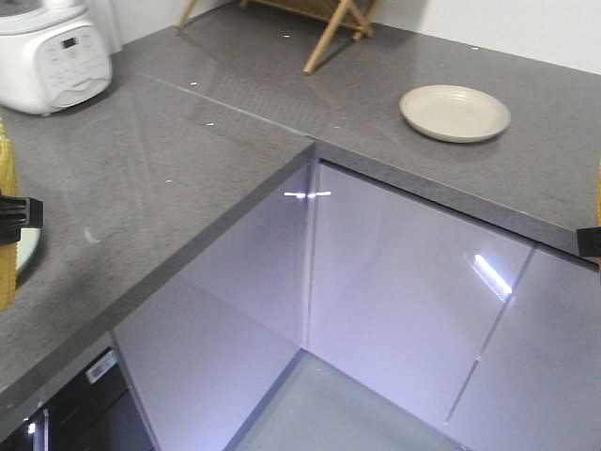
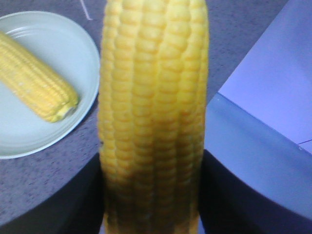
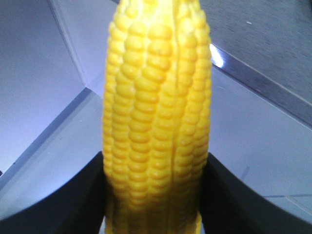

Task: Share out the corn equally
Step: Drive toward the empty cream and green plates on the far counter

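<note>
A pale yellow, tapered corn cob [image 2: 34, 78] with fine kernel rows lay slantwise inside a round greenish-white ceramic plate [image 2: 73, 34], which sat on the left wing of the grey speckled stone countertop [image 1: 141, 188]. Just right of that plate, over the countertop's front edge, a plump bright yellow corn cob [image 2: 153, 97] with thick, slightly wavy kernel rows stood between the black fingers [image 2: 68, 209] of the left gripper [image 2: 152, 200], which was closed against its sides. On the countertop's right wing sat a round beige ceramic plate [image 1: 455, 113]. Near that wing's front edge, before the glossy lilac cabinet fronts [image 1: 404, 263] under the countertop, the right gripper [image 3: 153, 195] clamped a vivid yellow corn cob [image 3: 156, 97] with rounded, glossy kernels, tapering slightly toward its far end.
</note>
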`<state>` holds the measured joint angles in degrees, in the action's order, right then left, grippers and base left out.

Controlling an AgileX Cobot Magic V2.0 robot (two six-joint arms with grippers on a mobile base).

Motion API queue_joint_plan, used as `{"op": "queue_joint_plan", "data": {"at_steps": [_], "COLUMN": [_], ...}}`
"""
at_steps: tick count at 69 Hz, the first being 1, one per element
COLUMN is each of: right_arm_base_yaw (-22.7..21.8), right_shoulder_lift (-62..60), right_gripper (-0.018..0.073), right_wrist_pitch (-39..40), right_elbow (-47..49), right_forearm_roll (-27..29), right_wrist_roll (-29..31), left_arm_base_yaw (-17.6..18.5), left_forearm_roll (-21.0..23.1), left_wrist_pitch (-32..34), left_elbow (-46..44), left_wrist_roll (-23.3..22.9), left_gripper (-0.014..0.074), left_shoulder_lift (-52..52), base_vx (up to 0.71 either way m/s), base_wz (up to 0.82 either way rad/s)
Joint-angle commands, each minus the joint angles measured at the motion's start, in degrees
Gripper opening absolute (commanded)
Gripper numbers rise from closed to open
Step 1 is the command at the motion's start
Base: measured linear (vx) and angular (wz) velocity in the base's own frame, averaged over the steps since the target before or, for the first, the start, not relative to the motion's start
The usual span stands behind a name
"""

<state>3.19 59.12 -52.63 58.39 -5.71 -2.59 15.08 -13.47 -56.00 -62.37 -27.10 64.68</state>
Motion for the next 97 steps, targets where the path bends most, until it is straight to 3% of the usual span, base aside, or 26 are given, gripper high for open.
{"op": "queue_joint_plan", "data": {"at_steps": [1,97], "right_arm_base_yaw": [-0.44,-0.44], "right_shoulder_lift": [-0.95,-0.95], "right_gripper": [0.0194,0.0194], "right_wrist_pitch": [3.23,3.23], "right_elbow": [1.62,1.62], "right_forearm_roll": [-0.73,-0.73], "right_wrist_roll": [0.21,0.21], "left_arm_base_yaw": [-0.16,-0.16], "left_forearm_roll": [-0.84,-0.79], "left_wrist_pitch": [2.73,2.73], "left_elbow": [-1.46,-1.46], "left_wrist_roll": [-0.53,-0.53], "left_gripper": [0.0133,0.0133], "left_shoulder_lift": [-1.15,-1.15], "base_vx": [0.03,0.04], "base_wz": [-0.42,-0.33]}}
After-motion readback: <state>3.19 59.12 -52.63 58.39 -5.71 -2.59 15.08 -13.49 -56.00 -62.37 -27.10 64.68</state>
